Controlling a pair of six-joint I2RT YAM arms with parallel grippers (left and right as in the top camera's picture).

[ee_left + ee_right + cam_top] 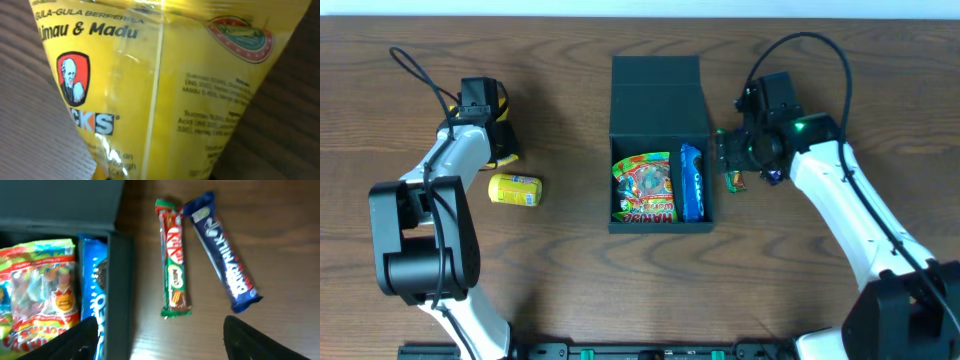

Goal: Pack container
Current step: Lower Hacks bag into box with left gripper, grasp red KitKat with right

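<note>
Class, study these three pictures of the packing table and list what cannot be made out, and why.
- Left wrist view: the yellow packet fills the frame; the left gripper fingers do not show.
- Overhead: the right gripper covers most of the chocolate bars.
- Right wrist view: the container and sweets bag run off the left edge.

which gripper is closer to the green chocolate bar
Right. The right gripper is just by the green chocolate bar beside the box; the left gripper is far off on the box's other side.
</note>
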